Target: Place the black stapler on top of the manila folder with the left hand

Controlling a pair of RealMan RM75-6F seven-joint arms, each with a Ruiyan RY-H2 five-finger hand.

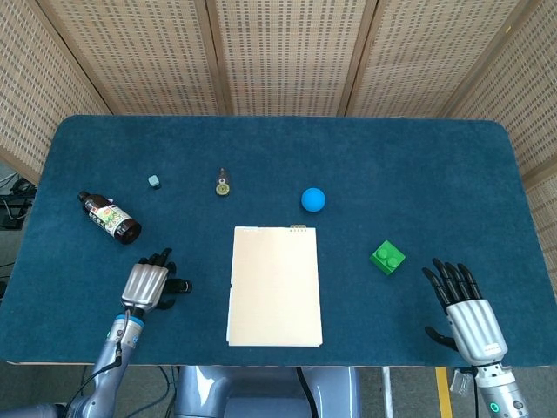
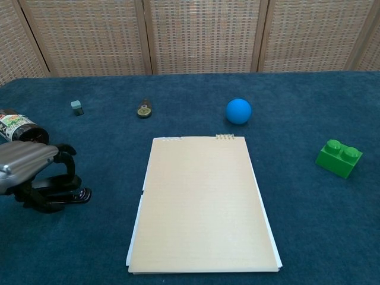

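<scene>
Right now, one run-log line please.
left hand over black stapler, grasp unclear | manila folder bare | right hand open, idle
</scene>
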